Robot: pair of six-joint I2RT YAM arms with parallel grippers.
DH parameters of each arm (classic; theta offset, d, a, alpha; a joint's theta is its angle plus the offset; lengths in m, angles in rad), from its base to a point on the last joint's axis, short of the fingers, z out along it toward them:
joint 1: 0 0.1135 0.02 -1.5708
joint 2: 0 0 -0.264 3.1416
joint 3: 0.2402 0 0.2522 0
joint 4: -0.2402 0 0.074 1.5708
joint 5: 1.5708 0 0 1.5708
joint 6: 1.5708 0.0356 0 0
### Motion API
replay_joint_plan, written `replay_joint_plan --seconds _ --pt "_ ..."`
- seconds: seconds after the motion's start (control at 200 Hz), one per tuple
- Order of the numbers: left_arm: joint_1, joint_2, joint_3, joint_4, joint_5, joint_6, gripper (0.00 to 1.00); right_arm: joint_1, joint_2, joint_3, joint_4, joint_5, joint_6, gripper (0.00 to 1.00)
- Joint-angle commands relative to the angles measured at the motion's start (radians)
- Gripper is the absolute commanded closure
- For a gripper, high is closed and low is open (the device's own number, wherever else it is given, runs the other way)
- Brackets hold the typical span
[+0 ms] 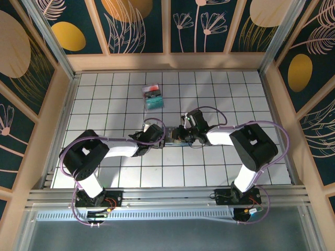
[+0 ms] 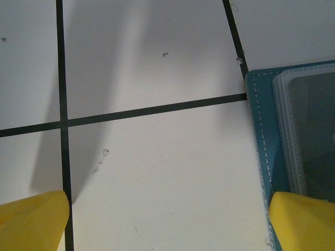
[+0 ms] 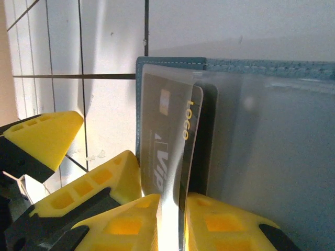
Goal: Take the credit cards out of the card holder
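Observation:
The teal card holder (image 3: 172,64) lies open on the white tiles, its clear pockets facing up. A dark credit card (image 3: 170,136) with yellow lettering stands tilted out of the left pocket. My right gripper (image 3: 172,209) is shut on that card's lower edge, one yellow finger on each face. My left gripper (image 2: 167,225) is open wide, and its right fingertip (image 2: 303,219) rests on the card holder's (image 2: 261,136) stitched edge. In the top view both grippers meet at mid-table, left gripper (image 1: 157,137) and right gripper (image 1: 180,136), and they hide most of the holder.
A small clear plastic box (image 1: 152,97) with teal and red inside sits on the tiles behind the grippers. Wooden walls with patterned panels (image 1: 167,26) ring the tiled floor. The left gripper's yellow fingers (image 3: 44,138) stand close to the left of the held card.

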Motion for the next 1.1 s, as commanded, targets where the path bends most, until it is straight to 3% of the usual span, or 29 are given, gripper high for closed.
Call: replay_joint_plan --seconds 0.0,0.35,0.616,0.781,0.956,1.091 --pt "-0.014 0.034 0.019 -0.028 0.023 0.013 0.01 0.005 -0.027 -0.011 0.085 -0.079 0.017 0.81" --pt "-0.017 0.026 0.026 -0.083 -0.015 -0.003 0.01 -0.033 -0.055 -0.047 0.118 -0.102 0.037 0.84" --pt "-0.016 0.035 0.038 -0.111 -0.033 -0.009 0.01 -0.054 -0.066 -0.109 0.277 -0.194 0.118 0.85" --pt "-0.016 0.038 0.044 -0.119 -0.032 -0.009 0.01 -0.053 -0.063 -0.114 0.277 -0.189 0.120 0.86" --pt "-0.017 0.039 0.040 -0.123 -0.030 -0.018 0.01 -0.084 -0.073 -0.123 0.250 -0.167 0.111 0.97" --pt "-0.016 0.038 0.038 -0.124 -0.031 -0.022 0.01 -0.094 -0.085 -0.120 0.212 -0.150 0.094 0.98"
